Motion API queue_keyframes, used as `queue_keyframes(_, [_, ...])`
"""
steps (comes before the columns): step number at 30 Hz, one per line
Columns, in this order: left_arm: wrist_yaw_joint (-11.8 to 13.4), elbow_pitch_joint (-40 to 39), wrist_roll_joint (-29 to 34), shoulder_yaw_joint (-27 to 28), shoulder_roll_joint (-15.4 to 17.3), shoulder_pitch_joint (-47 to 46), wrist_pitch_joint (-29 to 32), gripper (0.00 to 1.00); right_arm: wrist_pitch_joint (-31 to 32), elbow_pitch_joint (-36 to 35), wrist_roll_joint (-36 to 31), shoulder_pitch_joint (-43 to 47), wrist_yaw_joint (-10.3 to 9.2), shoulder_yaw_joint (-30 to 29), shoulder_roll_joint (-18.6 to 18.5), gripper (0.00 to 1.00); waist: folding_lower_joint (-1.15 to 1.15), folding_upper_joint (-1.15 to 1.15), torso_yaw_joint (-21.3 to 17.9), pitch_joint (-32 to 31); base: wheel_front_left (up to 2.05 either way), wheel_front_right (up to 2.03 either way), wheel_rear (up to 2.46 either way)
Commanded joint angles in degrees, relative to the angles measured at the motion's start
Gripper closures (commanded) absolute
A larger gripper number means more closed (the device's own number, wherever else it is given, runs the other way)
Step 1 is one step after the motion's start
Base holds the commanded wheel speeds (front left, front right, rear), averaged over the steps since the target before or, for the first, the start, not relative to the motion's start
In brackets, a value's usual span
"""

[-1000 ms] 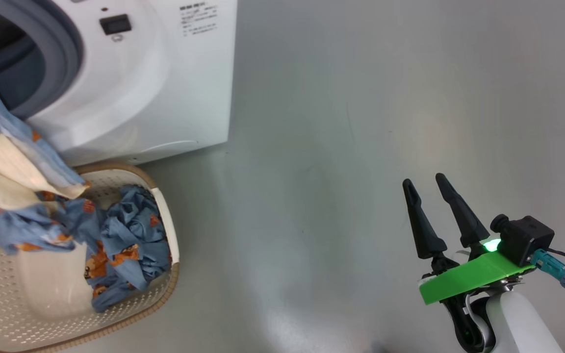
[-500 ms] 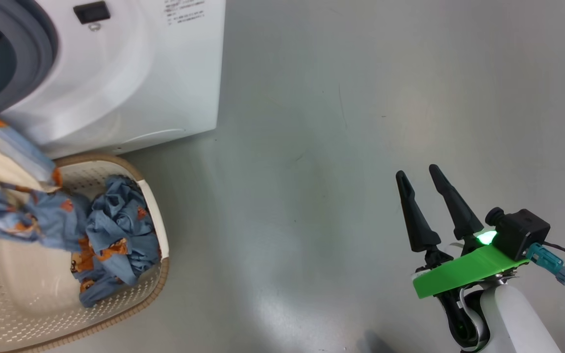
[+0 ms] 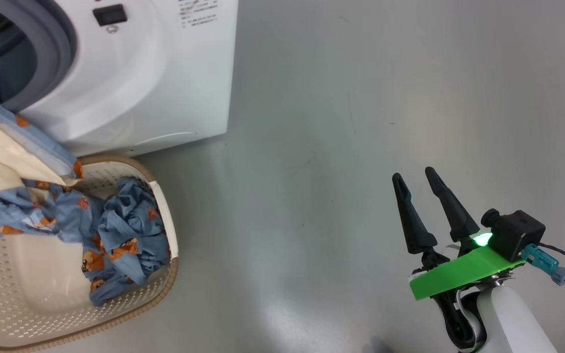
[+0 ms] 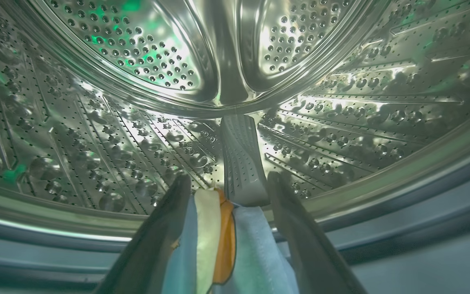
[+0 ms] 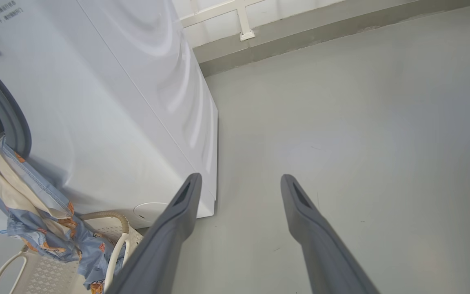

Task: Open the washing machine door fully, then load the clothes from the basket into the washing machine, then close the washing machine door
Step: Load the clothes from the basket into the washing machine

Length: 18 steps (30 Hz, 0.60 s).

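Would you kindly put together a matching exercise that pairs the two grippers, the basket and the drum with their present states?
Things
1. left gripper
2. right gripper
3. basket
4. drum

States
A. perforated shiny steel
B. open, above the floor
C. on the floor before the washer, with clothes in it
D. open, at the drum's mouth

Pairs: 1-D, 2-B, 3-C, 4-A
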Motion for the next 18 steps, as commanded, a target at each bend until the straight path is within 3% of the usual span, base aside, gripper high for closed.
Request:
queue_keyframes(1, [-0.07,-0.6,-1.35,-0.19,2.76,-0.69,-0.15,0.0,-0.68,-0.93,-0.5,-0.02,0.09,1.33,-0.16,0.0,0.0,0.0,0.22,-0.24,0.0,0.0,0.0])
queue_keyframes(11, [-0.08,-5.3,-7.94,-1.33,1.58,3.56,-1.83,0.0,-0.68,-0.8,-0.45,0.37,0.09,0.75,-0.86,0.0,0.0,0.0,1.62,-1.85,0.0,0.0,0.0])
queue_keyframes(18, [-0.08,-16.18,-6.34,3.86,0.49,12.06,-1.87,0.0,-0.68,-0.87,-0.48,0.71,0.09,0.16,-1.65,0.0,0.0,0.0,3.01,-3.78,0.0,0.0,0.0])
